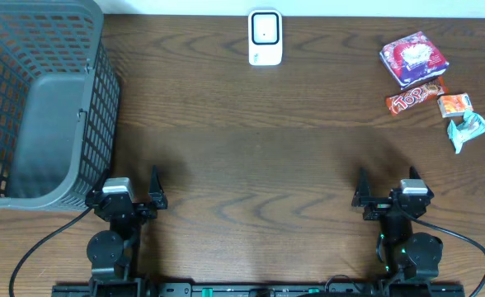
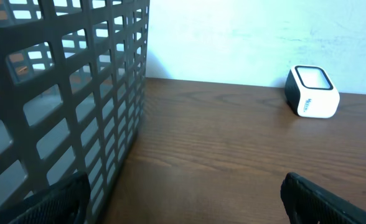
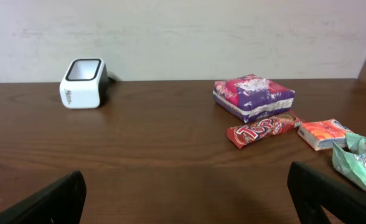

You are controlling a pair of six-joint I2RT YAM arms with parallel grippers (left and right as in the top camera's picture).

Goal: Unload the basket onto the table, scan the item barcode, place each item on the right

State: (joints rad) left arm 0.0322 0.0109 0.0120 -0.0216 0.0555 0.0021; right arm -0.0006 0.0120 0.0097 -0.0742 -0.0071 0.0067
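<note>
A white barcode scanner (image 1: 265, 37) stands at the back middle of the table, its window facing up; it also shows in the left wrist view (image 2: 312, 91) and the right wrist view (image 3: 83, 83). The items lie at the back right: a purple and red packet (image 1: 413, 58) (image 3: 254, 96), an orange-red bar (image 1: 416, 96) (image 3: 262, 130), a small orange pack (image 1: 454, 105) (image 3: 323, 134) and a green wrapper (image 1: 467, 130) (image 3: 359, 160). My left gripper (image 1: 129, 181) (image 2: 184, 199) and right gripper (image 1: 388, 177) (image 3: 184, 193) hover above the table near the front edge, both open and holding nothing.
A tall grey mesh basket (image 1: 36, 99) fills the left side of the table, close beside my left gripper; its wall (image 2: 58, 93) takes up the left of that wrist view. A pale wall runs behind the table's far edge.
</note>
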